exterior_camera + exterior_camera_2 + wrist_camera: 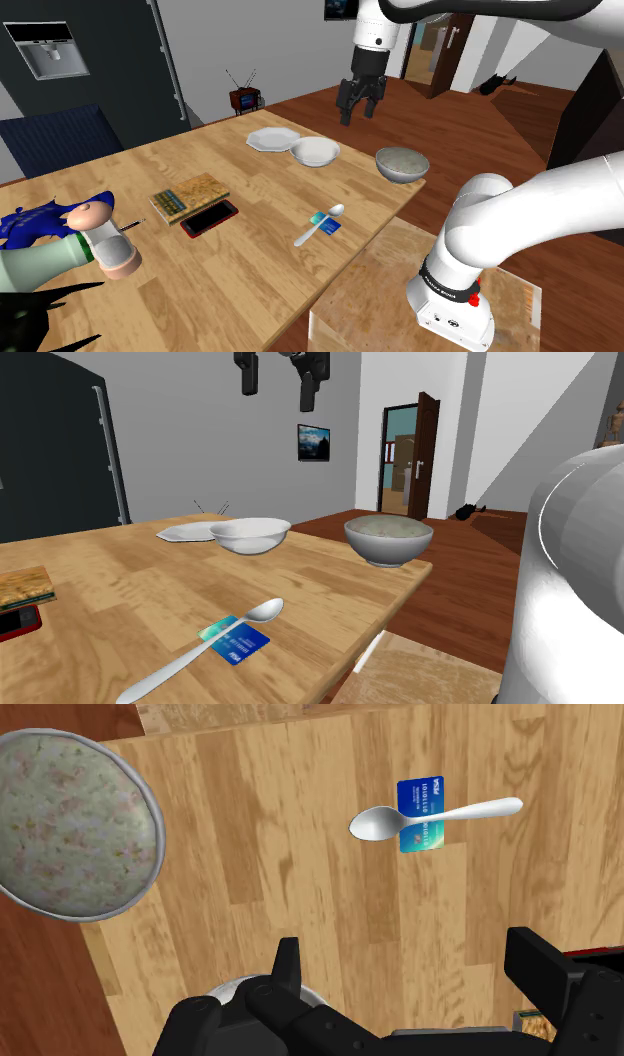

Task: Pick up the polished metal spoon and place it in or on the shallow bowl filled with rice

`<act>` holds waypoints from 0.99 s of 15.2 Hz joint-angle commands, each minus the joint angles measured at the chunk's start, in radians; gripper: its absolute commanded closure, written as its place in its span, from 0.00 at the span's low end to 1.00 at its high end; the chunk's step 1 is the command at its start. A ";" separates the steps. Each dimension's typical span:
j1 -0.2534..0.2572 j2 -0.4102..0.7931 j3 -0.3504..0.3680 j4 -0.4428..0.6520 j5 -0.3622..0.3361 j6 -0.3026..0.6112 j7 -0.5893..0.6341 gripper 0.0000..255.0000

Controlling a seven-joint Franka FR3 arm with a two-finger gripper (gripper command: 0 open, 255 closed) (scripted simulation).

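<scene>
A shiny metal spoon (322, 224) (210, 644) (430, 816) lies flat on the wooden table (250, 250), resting across a blue card (331, 227) (238, 640) (420, 839). The grey bowl of rice (402, 165) (389, 539) (70, 824) stands at the table's corner nearest the doorway. My gripper (358, 108) (277, 380) (412, 969) hangs open, high above the table near the white bowl, with nothing between its fingers. It is well apart from both spoon and rice bowl.
An empty white bowl (315, 151) (250, 535) and a white plate (272, 139) (185, 532) sit beside the rice bowl. A red phone (209, 218), a book (190, 196) and a bottle (60, 255) lie toward the shoulder view's left. The table edge runs just past the spoon.
</scene>
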 commanded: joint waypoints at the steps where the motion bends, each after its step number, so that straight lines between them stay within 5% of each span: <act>1: 0.000 0.000 0.000 0.000 0.000 0.000 0.000 0.00; 15: 0.035 0.134 0.040 -0.351 0.042 0.328 0.023 0.00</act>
